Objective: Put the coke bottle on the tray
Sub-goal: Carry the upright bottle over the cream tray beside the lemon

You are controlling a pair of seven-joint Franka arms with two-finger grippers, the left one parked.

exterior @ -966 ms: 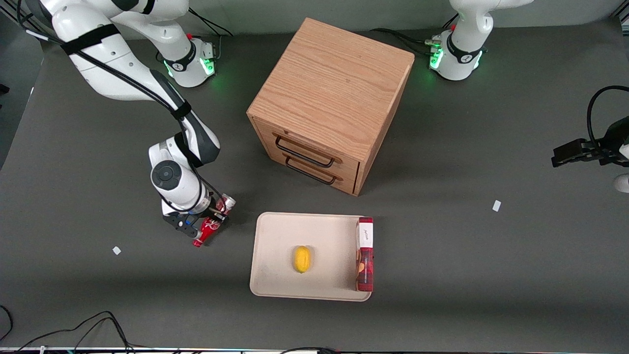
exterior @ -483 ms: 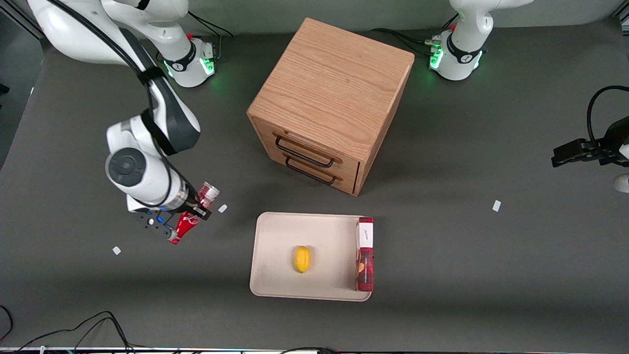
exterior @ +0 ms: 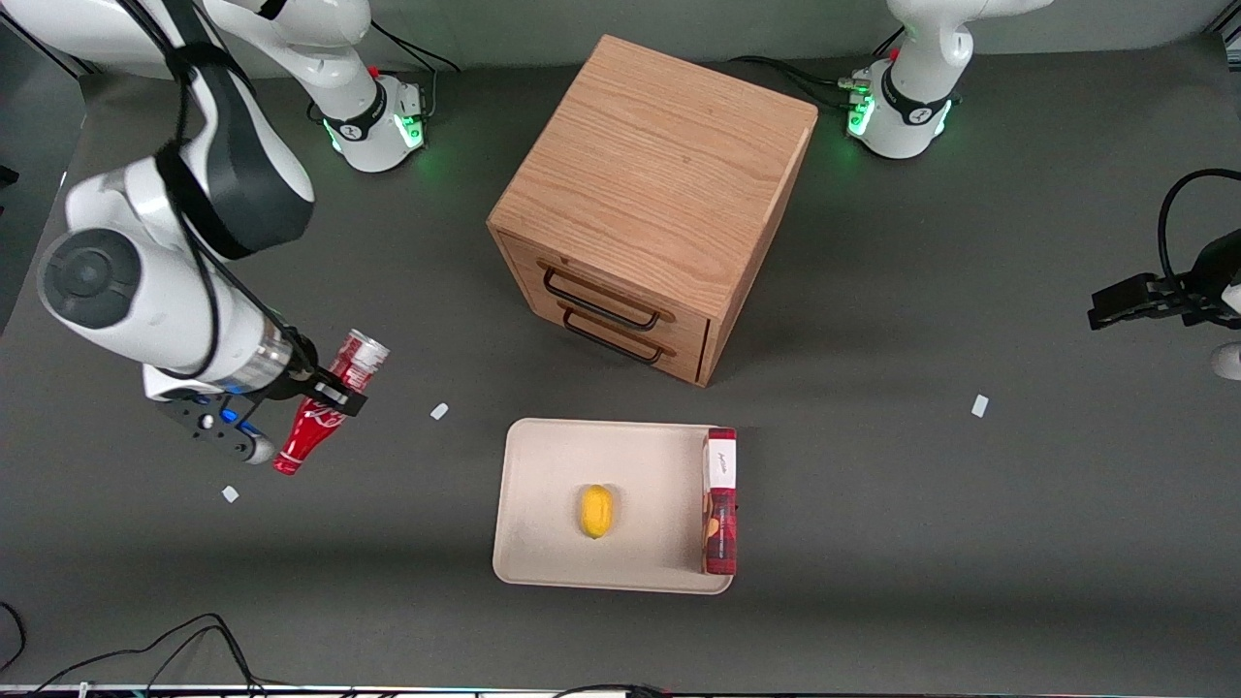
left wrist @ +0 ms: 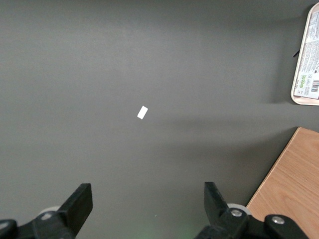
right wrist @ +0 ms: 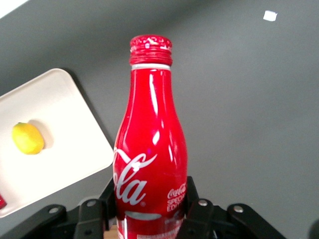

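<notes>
My right gripper (exterior: 312,401) is shut on the coke bottle (exterior: 320,407), a red contoured bottle with white script and a silver base. It holds the bottle tilted in the air above the dark table, toward the working arm's end, well apart from the tray (exterior: 543,504). In the right wrist view the bottle (right wrist: 149,149) stands between my black fingers (right wrist: 197,211), with the tray (right wrist: 60,149) to its left. The tray is cream-beige with a low rim.
A yellow lemon (exterior: 596,511) and a red rectangular box (exterior: 719,499) lie on the tray. A wooden two-drawer cabinet (exterior: 650,194) stands farther from the front camera than the tray. Small white paper scraps (exterior: 439,411) lie on the table.
My gripper has risen with the bottle and moved away from the tray toward the working arm's end of the table. The bottle left the table surface.
</notes>
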